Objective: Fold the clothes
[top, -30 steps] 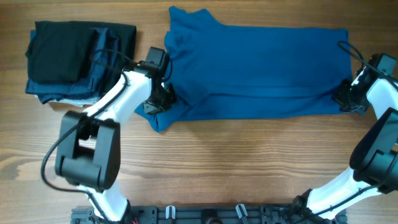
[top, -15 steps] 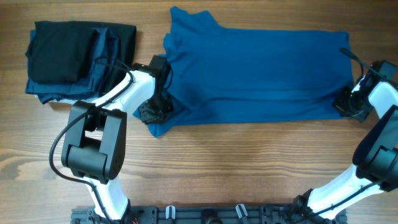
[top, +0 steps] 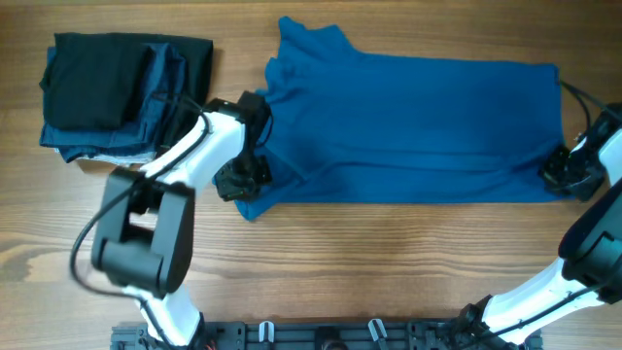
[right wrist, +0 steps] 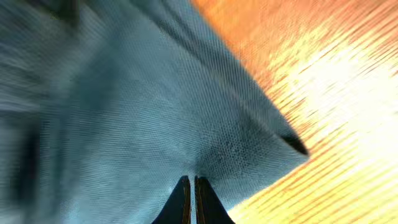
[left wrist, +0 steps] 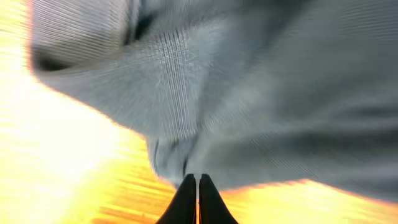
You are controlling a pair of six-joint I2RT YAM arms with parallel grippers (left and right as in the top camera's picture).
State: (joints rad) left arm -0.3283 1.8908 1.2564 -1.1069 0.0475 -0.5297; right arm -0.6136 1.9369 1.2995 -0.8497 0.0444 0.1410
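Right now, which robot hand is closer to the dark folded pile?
Left. The left gripper grips the blue shirt just right of the pile; the right gripper holds the shirt's far end.

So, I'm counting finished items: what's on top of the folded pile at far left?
A folded black garment lies on top of the bluish pile. How many pieces lie beneath it is covered.
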